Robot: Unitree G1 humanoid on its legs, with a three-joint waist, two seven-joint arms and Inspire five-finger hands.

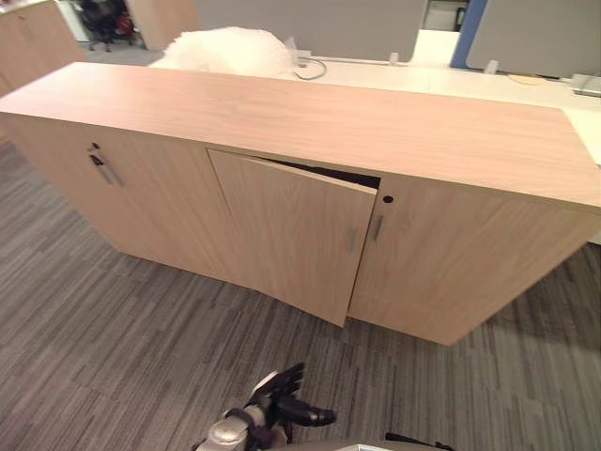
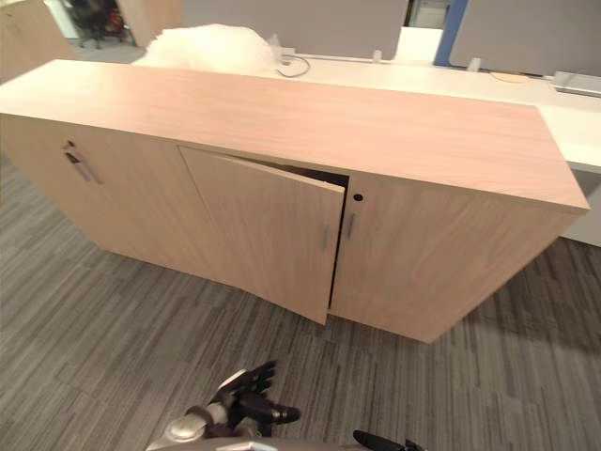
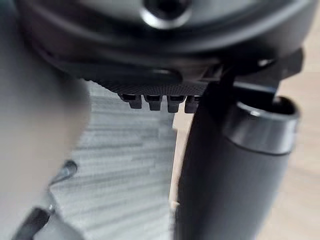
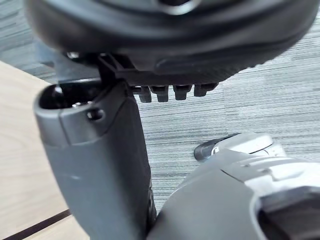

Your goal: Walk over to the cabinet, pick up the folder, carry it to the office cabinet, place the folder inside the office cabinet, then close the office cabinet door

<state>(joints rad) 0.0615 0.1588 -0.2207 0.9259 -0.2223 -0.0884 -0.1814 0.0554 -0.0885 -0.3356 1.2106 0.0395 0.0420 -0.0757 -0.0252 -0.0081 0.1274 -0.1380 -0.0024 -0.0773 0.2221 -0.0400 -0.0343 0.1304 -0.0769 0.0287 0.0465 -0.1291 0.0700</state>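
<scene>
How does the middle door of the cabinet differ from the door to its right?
The middle door stands ajar, a dark gap above it; the right door is shut. The right door has a round lock hole; the middle door shows none. Both are light wood with slim vertical handles.

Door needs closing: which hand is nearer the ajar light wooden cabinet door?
Left, it seems: the left hand hangs low in front of the ajar light wooden cabinet door, below its free edge; the right hand is lower and farther right.

Showing the right hand (image 4: pixel 170 45) hanging empty over grey striped carpet (image 4: pixel 260 105), thumb (image 4: pixel 95 165) jutting out, pale wood panel (image 4: pixel 20 160) lying just beside it.
</scene>
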